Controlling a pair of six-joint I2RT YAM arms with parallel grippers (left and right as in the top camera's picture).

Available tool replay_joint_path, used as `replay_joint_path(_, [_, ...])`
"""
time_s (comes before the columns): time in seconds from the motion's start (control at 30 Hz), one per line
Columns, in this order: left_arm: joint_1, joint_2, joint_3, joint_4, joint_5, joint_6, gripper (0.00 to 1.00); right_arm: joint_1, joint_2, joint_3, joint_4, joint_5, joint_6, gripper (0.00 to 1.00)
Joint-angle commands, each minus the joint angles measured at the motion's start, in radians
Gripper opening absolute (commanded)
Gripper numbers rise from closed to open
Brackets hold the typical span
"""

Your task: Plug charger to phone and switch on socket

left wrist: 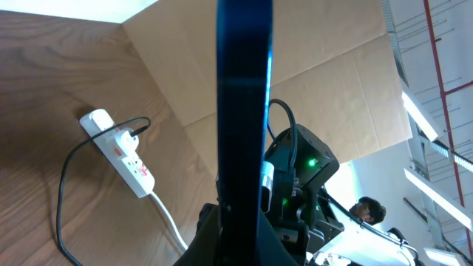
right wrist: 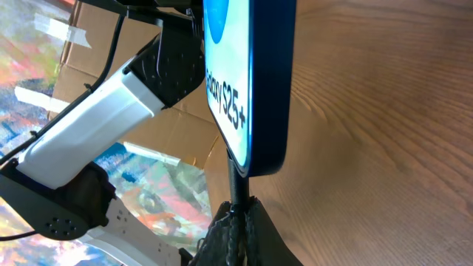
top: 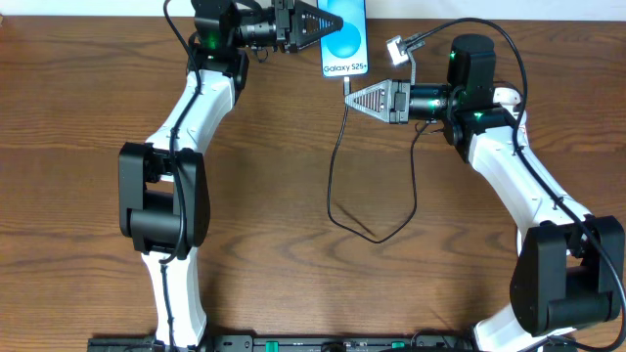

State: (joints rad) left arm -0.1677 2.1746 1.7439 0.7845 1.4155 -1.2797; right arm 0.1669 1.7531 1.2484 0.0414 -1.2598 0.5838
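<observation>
My left gripper is shut on the phone and holds it flat at the table's far side, cyan screen with "Galaxy S25+" showing. In the left wrist view the phone is a dark vertical slab rising from the gripper. My right gripper is shut on the charger's black plug, whose tip meets the phone's lower edge; how deep it sits I cannot tell. The charger cable loops across the table. The socket lies by the right arm, with the cable's adapter plugged in.
The wooden table carries both arm bases at the near edge. Cardboard walls stand at the table's left and right sides. The socket's white cord trails off the strip. A person shows in the background.
</observation>
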Motion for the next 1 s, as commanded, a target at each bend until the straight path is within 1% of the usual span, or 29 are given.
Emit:
replay_joint_path(0.0, [-0.002, -0.033, 0.013, 0.011, 0.008, 0.014, 0.07, 0.005, 0.000, 0.016, 0.004, 0.000, -0.015, 0.01])
replay_joint_path(0.97, [-0.002, -0.033, 0.013, 0.011, 0.010, -0.013, 0.07, 0.005, 0.000, 0.016, 0.020, 0.005, -0.005, 0.01])
